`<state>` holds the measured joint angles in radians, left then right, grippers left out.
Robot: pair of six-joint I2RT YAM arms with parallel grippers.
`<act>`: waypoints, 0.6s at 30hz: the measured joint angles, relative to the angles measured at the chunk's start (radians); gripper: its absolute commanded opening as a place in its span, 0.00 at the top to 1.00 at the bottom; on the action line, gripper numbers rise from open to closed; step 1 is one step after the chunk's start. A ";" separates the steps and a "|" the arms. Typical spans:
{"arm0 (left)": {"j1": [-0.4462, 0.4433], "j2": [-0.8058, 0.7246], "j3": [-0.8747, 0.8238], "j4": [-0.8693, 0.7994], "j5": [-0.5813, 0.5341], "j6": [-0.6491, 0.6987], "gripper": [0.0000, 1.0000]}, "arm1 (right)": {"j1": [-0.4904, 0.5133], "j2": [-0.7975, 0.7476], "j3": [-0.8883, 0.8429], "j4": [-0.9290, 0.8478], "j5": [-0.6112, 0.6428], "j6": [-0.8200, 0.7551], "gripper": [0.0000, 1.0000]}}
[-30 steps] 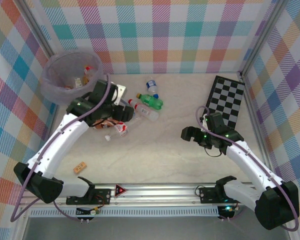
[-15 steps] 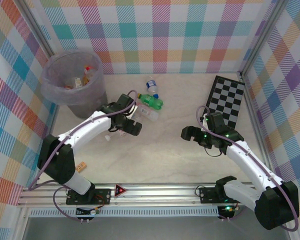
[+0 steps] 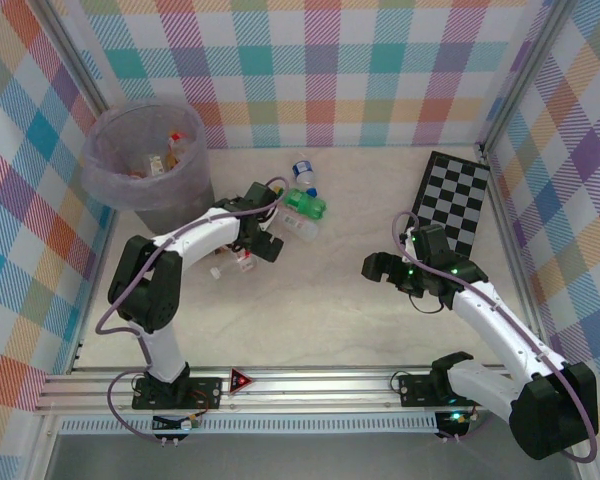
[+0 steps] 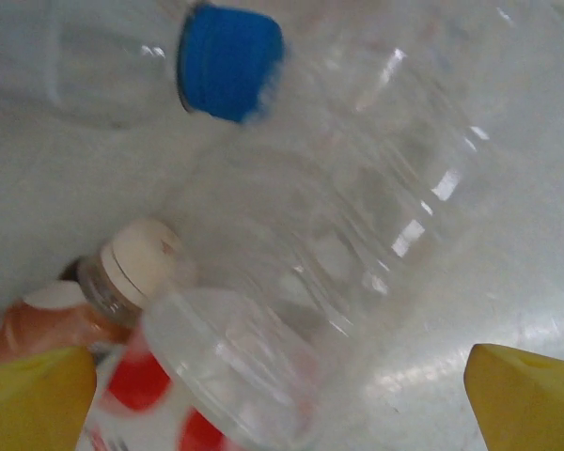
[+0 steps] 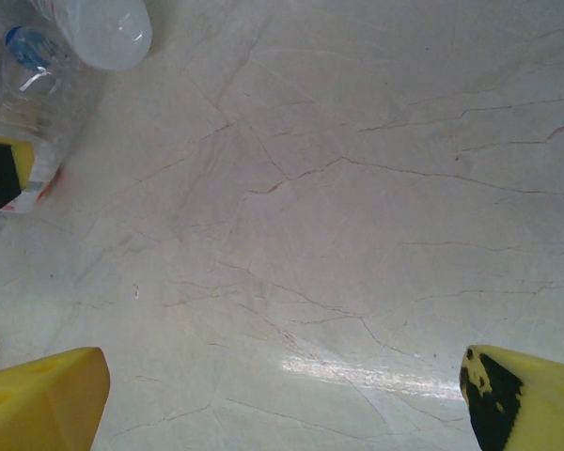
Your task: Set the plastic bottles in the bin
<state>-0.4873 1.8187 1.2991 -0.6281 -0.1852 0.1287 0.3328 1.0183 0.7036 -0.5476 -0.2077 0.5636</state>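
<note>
Most of the loose plastic bottles lie on their sides in a small cluster at the far left of the table [image 3: 320,310], just beside the bin [image 3: 175,205]. There is a green bottle [image 3: 306,205], a blue-capped bottle [image 3: 302,172] a little behind it, a clear bottle [image 3: 296,228] just in front of it, and a red-and-white labelled bottle [image 3: 242,262] nearest the arms. The bin is round, translucent grey-lavender and upright in the far left corner, with several bottles lying inside, their red and orange labels showing. The left gripper [image 3: 261,241] hangs low over the cluster with its fingers spread wide. Its wrist view has a ribbed bottle [image 4: 357,235] lying in the gap between the yellow fingertips [image 4: 38,395], neither pressed against it. A blue cap [image 4: 230,61] sits above it and a brown bottle [image 4: 28,324] with a white cap beside it. The right gripper [image 3: 373,267] hovers over bare table, well apart from the bottles, fingers likewise wide with nothing between them. The table is pale, glossy and marble-veined. A black-and-white checkerboard [image 3: 455,205] lies flat at the far right. Pastel plaid cloth covers the walls [image 3: 320,60], and a metal rail [image 3: 330,380] runs along the near edge.
</note>
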 measured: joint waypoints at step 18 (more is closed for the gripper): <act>-0.001 -0.008 0.000 -0.019 0.039 -0.039 0.39 | 0.000 0.025 0.000 0.003 -0.012 -0.003 0.04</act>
<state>-0.4881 1.8111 1.2991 -0.6468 -0.1459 0.0898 0.3328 1.0435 0.7036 -0.5442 -0.2195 0.5606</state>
